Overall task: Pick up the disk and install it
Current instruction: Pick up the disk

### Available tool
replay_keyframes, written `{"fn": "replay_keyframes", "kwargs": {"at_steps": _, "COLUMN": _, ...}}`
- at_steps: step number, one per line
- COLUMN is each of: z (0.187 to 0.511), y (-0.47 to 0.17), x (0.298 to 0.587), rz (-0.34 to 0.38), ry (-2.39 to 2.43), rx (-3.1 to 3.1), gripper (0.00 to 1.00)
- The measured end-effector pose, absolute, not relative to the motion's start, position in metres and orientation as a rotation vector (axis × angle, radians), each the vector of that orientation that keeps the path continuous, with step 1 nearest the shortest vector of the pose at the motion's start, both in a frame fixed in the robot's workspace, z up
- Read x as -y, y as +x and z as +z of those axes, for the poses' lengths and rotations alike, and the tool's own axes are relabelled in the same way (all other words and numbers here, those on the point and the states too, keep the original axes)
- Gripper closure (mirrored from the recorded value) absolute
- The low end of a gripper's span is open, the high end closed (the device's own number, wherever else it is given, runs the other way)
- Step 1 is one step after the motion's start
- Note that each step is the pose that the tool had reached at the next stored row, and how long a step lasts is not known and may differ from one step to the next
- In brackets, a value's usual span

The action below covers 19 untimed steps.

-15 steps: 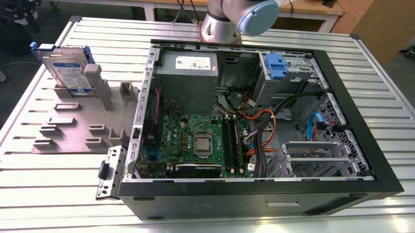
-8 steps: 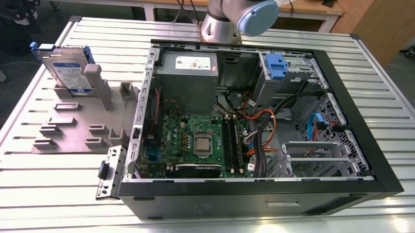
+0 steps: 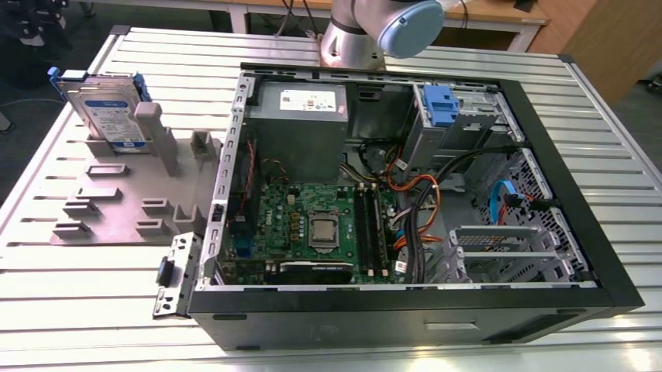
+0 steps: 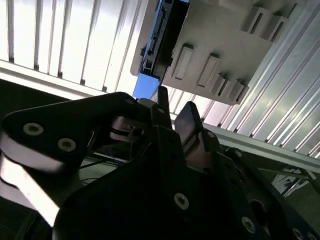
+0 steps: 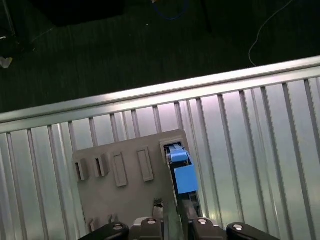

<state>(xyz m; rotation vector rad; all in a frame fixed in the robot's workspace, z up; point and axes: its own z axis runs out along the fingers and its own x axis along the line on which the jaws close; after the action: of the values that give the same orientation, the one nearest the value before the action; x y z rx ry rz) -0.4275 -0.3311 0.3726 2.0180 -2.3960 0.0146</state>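
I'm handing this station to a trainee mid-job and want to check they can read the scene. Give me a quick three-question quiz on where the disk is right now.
1. True or false: the disk is already installed inside the computer case.
2. Choose one. The disk is: A) standing upright in the grey holder; B) lying flat in the case; C) leaning on the case's outside wall.
3. Fill in: in the exterior view, the grey holder sits on the exterior view's ____ of the case.

Key: 1 false; 2 A; 3 left.
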Motion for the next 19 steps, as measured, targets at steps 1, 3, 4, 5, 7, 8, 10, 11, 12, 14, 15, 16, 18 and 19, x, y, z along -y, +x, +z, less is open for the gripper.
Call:
{"fn": "replay_keyframes", "kwargs": {"at_steps": 1, "z": 0.372, "y": -0.428, "x": 0.331, "rz": 0.015, "ry": 2.040, "rx": 2.377, "gripper": 0.71}}
{"fn": "replay_keyframes", "kwargs": {"at_steps": 3, "z": 0.371, "y": -0.428, "x": 0.331, "rz": 0.015, "ry": 2.077, "rx": 2.345, "gripper": 0.59}}
{"fn": "replay_keyframes", "kwargs": {"at_steps": 4, "z": 0.370, "y": -0.428, "x": 0.331, "rz": 0.015, "ry": 2.085, "rx": 2.339, "gripper": 0.59}}
{"fn": "replay_keyframes", "kwargs": {"at_steps": 5, "z": 0.369, "y": -0.429, "x": 0.331, "rz": 0.015, "ry": 2.087, "rx": 2.337, "gripper": 0.53}}
{"fn": "replay_keyframes", "kwargs": {"at_steps": 7, "z": 0.365, "y": -0.429, "x": 0.331, "rz": 0.015, "ry": 2.088, "rx": 2.335, "gripper": 0.47}}
{"fn": "replay_keyframes", "kwargs": {"at_steps": 8, "z": 0.363, "y": -0.430, "x": 0.331, "rz": 0.015, "ry": 2.093, "rx": 2.332, "gripper": 0.47}}
{"fn": "replay_keyframes", "kwargs": {"at_steps": 10, "z": 0.360, "y": -0.431, "x": 0.331, "rz": 0.011, "ry": 2.114, "rx": 2.314, "gripper": 0.47}}
{"fn": "replay_keyframes", "kwargs": {"at_steps": 11, "z": 0.358, "y": -0.431, "x": 0.331, "rz": 0.009, "ry": 2.125, "rx": 2.306, "gripper": 0.47}}
{"fn": "replay_keyframes", "kwargs": {"at_steps": 12, "z": 0.358, "y": -0.432, "x": 0.331, "rz": 0.008, "ry": 2.131, "rx": 2.302, "gripper": 0.47}}
{"fn": "replay_keyframes", "kwargs": {"at_steps": 14, "z": 0.357, "y": -0.432, "x": 0.331, "rz": 0.008, "ry": 2.133, "rx": 2.300, "gripper": 0.47}}
{"fn": "replay_keyframes", "kwargs": {"at_steps": 15, "z": 0.357, "y": -0.432, "x": 0.331, "rz": 0.008, "ry": 2.133, "rx": 2.300, "gripper": 0.47}}
{"fn": "replay_keyframes", "kwargs": {"at_steps": 16, "z": 0.357, "y": -0.432, "x": 0.331, "rz": 0.008, "ry": 2.133, "rx": 2.300, "gripper": 0.47}}
{"fn": "replay_keyframes", "kwargs": {"at_steps": 18, "z": 0.357, "y": -0.432, "x": 0.331, "rz": 0.008, "ry": 2.133, "rx": 2.300, "gripper": 0.47}}
{"fn": "replay_keyframes", "kwargs": {"at_steps": 19, "z": 0.357, "y": -0.432, "x": 0.331, "rz": 0.008, "ry": 2.133, "rx": 2.300, "gripper": 0.47}}
